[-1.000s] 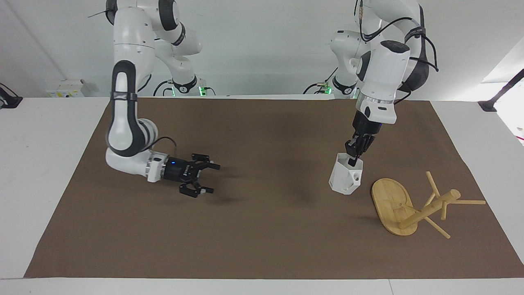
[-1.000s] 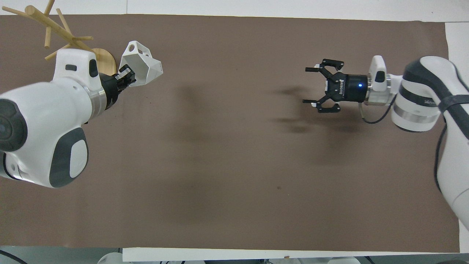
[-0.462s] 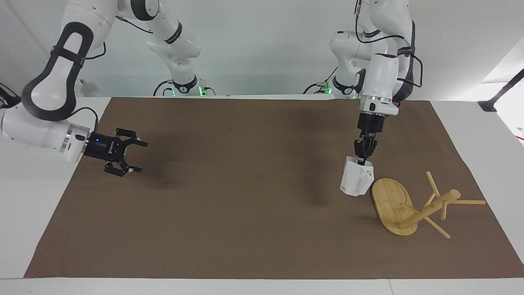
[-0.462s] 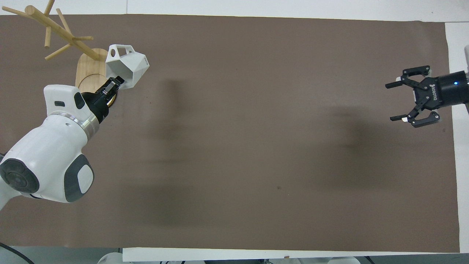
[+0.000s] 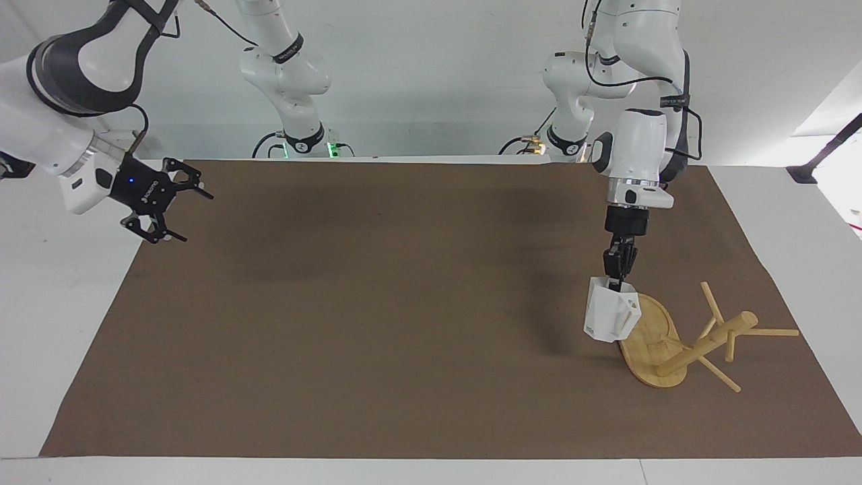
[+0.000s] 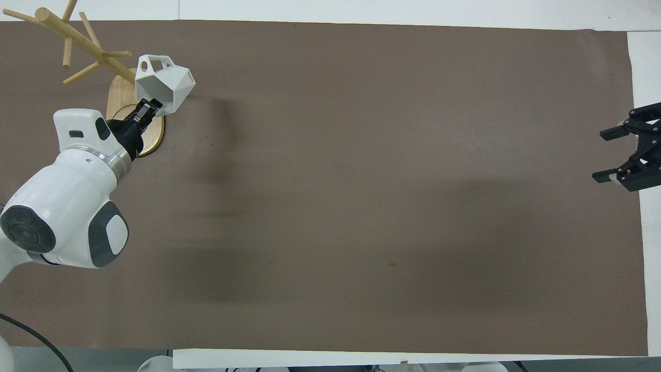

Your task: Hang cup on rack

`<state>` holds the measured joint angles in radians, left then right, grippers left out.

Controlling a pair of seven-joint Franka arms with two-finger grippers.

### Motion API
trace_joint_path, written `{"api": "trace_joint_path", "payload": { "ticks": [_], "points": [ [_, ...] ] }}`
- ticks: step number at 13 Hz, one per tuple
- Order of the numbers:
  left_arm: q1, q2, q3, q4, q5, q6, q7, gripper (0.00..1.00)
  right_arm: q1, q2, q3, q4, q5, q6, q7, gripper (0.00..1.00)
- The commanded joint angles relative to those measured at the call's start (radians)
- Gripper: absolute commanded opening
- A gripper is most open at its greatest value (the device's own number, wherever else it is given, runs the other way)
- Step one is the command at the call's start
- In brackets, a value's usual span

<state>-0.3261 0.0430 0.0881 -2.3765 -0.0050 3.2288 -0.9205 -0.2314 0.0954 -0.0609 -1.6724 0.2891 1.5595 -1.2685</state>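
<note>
The white faceted cup (image 5: 609, 316) hangs from my left gripper (image 5: 618, 273), which is shut on its rim. The cup is up in the air over the edge of the rack's base. In the overhead view the cup (image 6: 165, 88) shows its boxy handle toward the rack, with my left gripper (image 6: 147, 108) at its rim. The bamboo rack (image 5: 707, 343) stands upright on the mat at the left arm's end, its oval base (image 5: 650, 333) flat on the mat and its pegs up in the air. It shows in the overhead view (image 6: 77, 39) too. My right gripper (image 5: 176, 209) is open and empty over the mat's edge at the right arm's end.
A brown mat (image 5: 404, 323) covers the table. White table surface (image 5: 60, 283) borders it at both ends. My right gripper (image 6: 614, 155) shows at the overhead view's edge.
My left gripper has carried the cup toward the rack, over its base, and turned it. My right arm has drawn back and up to its end of the table, still open.
</note>
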Motion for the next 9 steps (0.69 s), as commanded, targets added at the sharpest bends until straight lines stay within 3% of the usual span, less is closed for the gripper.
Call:
{"api": "trace_joint_path", "payload": {
  "ticks": [1, 4, 7, 9],
  "points": [
    [0.042, 0.060, -0.013, 0.056, 0.005, 0.023, 0.006, 0.00, 0.062, -0.047, 0.012, 0.034, -0.099, 0.002, 0.238, 1.00],
    [0.065, 0.075, -0.014, 0.072, 0.007, 0.022, 0.006, 0.00, 0.070, -0.092, 0.010, 0.049, -0.105, -0.009, 0.435, 1.00],
    [0.088, 0.113, -0.014, 0.109, 0.008, 0.022, 0.006, 0.00, 0.072, -0.074, 0.018, 0.221, -0.221, -0.210, 0.677, 1.00],
    [0.108, 0.117, -0.014, 0.115, 0.007, 0.020, 0.006, 0.00, 0.101, -0.075, 0.020, 0.235, -0.241, -0.246, 0.799, 1.00]
  ]
}}
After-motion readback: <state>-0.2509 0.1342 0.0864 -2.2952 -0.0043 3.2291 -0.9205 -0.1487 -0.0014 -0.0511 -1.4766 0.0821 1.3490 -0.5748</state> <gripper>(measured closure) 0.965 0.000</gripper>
